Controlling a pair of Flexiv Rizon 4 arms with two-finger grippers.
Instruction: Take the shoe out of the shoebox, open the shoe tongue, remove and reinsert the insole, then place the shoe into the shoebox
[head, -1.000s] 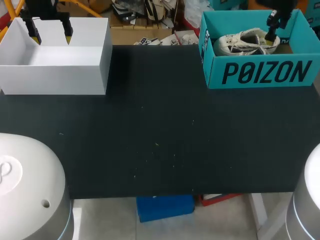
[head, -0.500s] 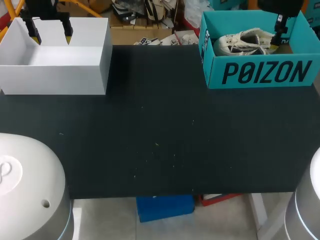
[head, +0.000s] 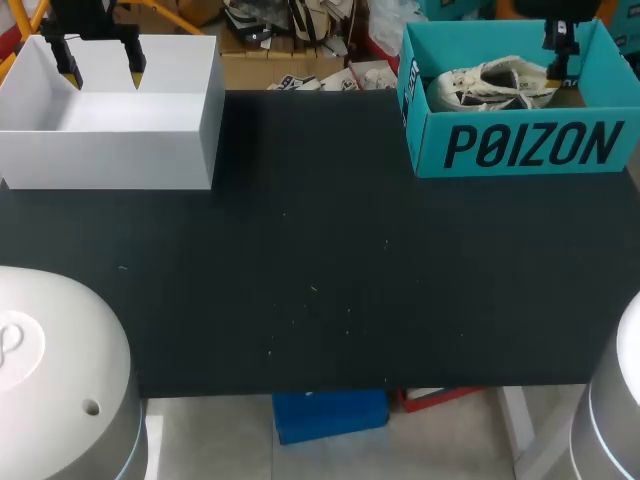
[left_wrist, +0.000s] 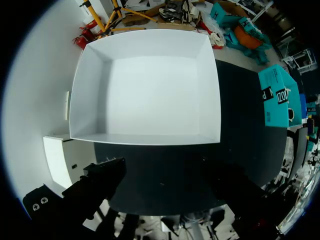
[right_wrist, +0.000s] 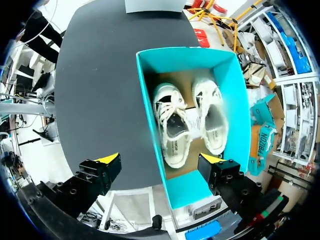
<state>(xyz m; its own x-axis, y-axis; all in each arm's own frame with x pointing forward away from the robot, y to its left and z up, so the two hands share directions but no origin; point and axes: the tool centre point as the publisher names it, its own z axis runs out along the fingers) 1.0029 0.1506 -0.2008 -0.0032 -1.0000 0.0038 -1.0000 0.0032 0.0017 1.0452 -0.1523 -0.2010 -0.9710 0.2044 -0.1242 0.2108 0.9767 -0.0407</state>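
Your right gripper (right_wrist: 161, 159) hung above the teal shoebox (right_wrist: 235, 100) with its yellow-tipped fingers spread wide and nothing between them. The box stood at the far right of the dark table (head: 320, 280). Inside it two white lace-up shoes lay side by side, soles down and openings up. The shoe (right_wrist: 172, 127) nearer the table's middle sat close against the box wall, with the second shoe (right_wrist: 210, 117) just beside it. Whether the two touched you could not tell.

A shoe like this should have been light. The upper probably gave under pressure while the sole stayed stiffer, so a pinch across the soft toe would likely have collapsed it. The firmer hold looked to be the heel collar or the rim of the opening, one finger inside and one outside. Room for a finger between shoe and wall looked tight, and the loose laces might have snagged.

Your left gripper (head: 101, 66) was well apart from all this. It was open too, holding nothing, and poised over the empty white box (head: 110, 160) at the far left.
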